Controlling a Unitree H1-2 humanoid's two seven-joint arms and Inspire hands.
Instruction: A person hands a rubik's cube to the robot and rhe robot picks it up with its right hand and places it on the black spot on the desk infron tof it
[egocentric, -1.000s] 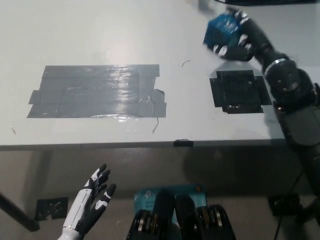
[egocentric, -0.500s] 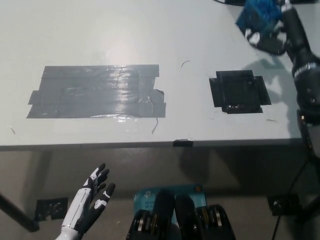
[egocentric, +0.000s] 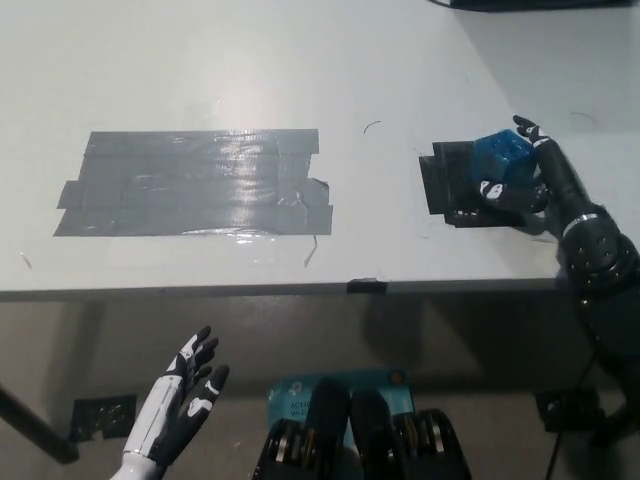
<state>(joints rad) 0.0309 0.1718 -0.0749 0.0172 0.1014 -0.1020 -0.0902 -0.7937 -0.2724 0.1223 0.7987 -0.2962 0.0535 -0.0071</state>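
Over black spot (egocentric: 462, 180) | right hand (egocentric: 525, 180) releases cube (egocentric: 500, 160) | left hand (egocentric: 185, 395) spread, idle

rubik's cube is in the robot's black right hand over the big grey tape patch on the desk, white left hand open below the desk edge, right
Not quite. In the head view the rubik's cube in the black right hand is over the black spot, not the grey tape patch. The white left hand is open below the desk edge.

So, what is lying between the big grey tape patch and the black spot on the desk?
In the head view, the desk between the grey tape patch and the black spot is bare, apart from a thin curved mark.
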